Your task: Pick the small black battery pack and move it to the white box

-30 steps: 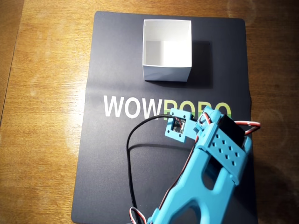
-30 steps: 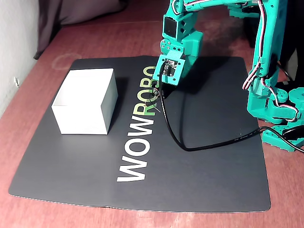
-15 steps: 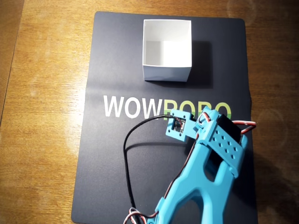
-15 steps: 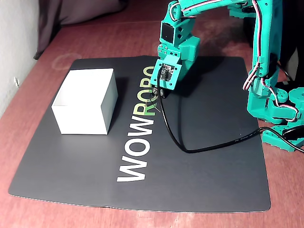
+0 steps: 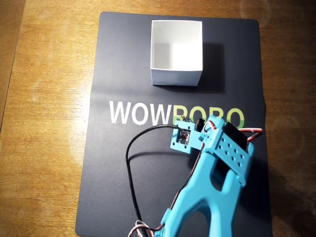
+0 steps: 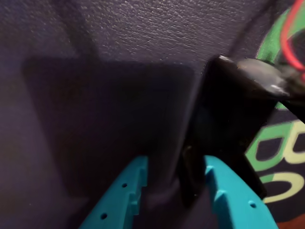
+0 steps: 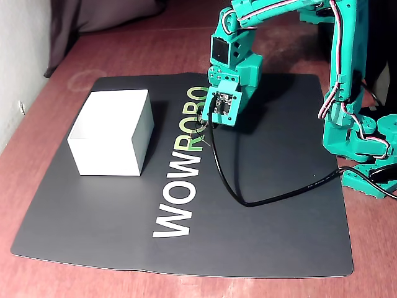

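Wrist view: the two teal fingers [image 6: 121,200] enter from the bottom edge, left one at bottom centre-left, right one at bottom right, with a gap of dark mat between them. The small black battery pack [image 6: 228,114] fills the right half of the frame, blurred and very close. Its lower end comes down to the inner edge of the right finger and appears to touch it; the rest of the pack rises up and to the right, above and beyond the fingertips. It lies off to the right-finger side, not squarely in the gap. A thin red wire [image 6: 288,36] shows at the upper right corner beside the pack's far end. The gripper [image 6: 174,179] is parted; nothing is clamped between the fingers.

Overhead view: the arm [image 5: 210,192] reaches up from the bottom edge to the frame's centre. Its camera bracket sits just below the green letters of the black mat [image 5: 118,64]. The pack itself is mostly hidden under the bracket; only a dark bit with wire shows at its top edge. The white box [image 5: 176,74] stands at upper centre, open top, well apart from the gripper.

Fixed view: the white box [image 7: 111,139] is at centre left on the mat [image 7: 279,230]. The wrist is lowered to the mat at upper centre, by the green lettering. A long black cable [image 7: 248,198] loops from the wrist towards the right edge.
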### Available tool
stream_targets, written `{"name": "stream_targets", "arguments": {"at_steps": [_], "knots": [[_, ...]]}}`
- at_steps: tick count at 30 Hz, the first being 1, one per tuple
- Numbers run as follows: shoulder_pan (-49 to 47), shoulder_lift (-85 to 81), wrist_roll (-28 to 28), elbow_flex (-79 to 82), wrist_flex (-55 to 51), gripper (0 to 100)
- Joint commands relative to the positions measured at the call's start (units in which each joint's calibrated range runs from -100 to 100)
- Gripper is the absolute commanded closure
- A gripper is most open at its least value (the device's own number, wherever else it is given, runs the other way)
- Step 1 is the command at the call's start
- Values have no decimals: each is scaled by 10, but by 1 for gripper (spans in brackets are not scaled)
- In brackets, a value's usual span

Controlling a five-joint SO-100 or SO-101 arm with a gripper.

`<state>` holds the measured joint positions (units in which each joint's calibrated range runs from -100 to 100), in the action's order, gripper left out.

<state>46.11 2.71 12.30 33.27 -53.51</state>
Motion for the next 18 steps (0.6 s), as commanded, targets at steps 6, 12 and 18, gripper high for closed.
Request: {"name": "stream_targets", "arguments": {"at_steps": [6,12,18], "knots": [[5,-11,13,2,-3,93],[5,-13,13,3,-3,94],[6,-13,9,3,-3,95]]}}
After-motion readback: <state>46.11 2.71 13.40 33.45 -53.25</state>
